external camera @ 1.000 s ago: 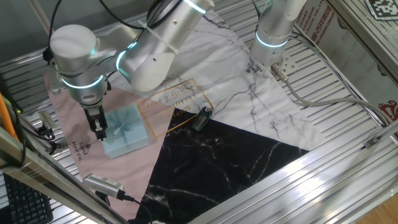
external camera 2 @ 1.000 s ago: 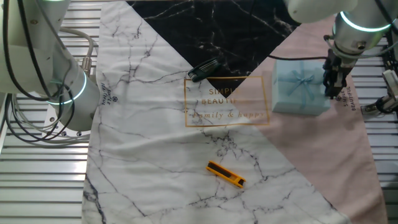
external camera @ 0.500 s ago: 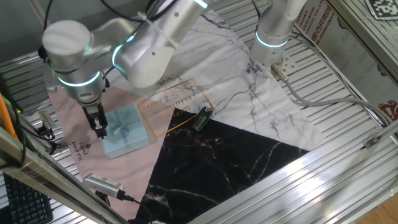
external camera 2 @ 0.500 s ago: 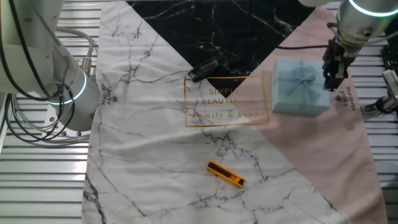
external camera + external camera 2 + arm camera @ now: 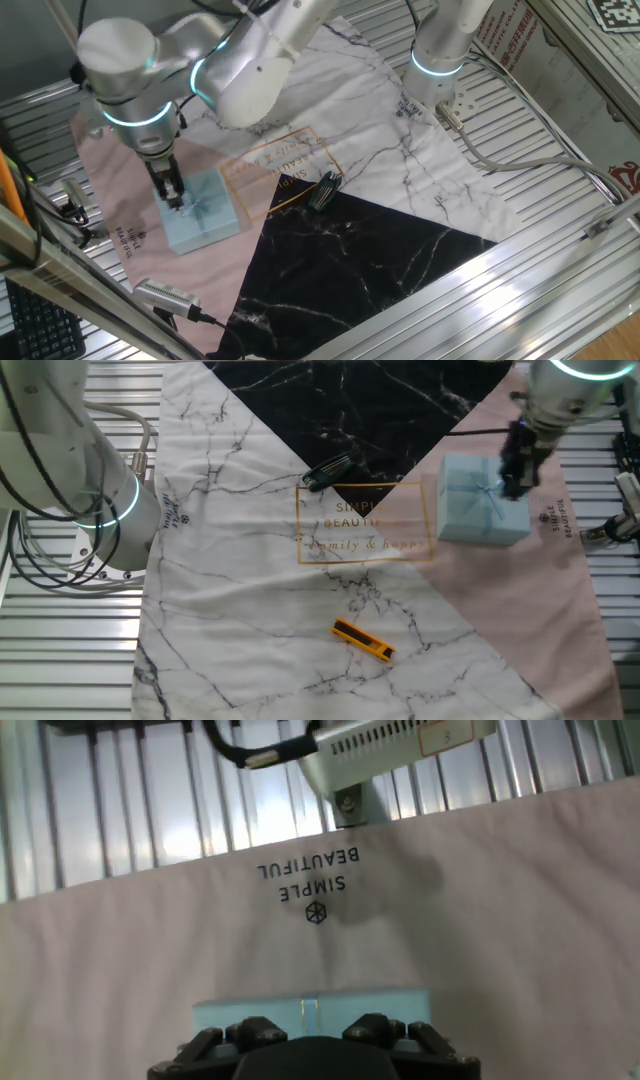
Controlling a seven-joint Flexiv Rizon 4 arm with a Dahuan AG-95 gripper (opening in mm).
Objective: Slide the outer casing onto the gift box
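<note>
The casing (image 5: 203, 209) (image 5: 484, 501) (image 5: 312, 1012) is a flat, square, pale blue sleeve with a ribbon cross and bow of the same colour on top. It lies flat on the pink corner of the counter's (image 5: 400, 180) (image 5: 250, 560) mat, near the printed gold frame. No black-lined box shows apart from it; whether it sits inside can't be told.

A robotics lab: slatted aluminium bench (image 5: 560, 130) (cables trailing), printed marble-pattern mat (image 5: 250, 560), second robot arm (image 5: 445, 40).
</note>
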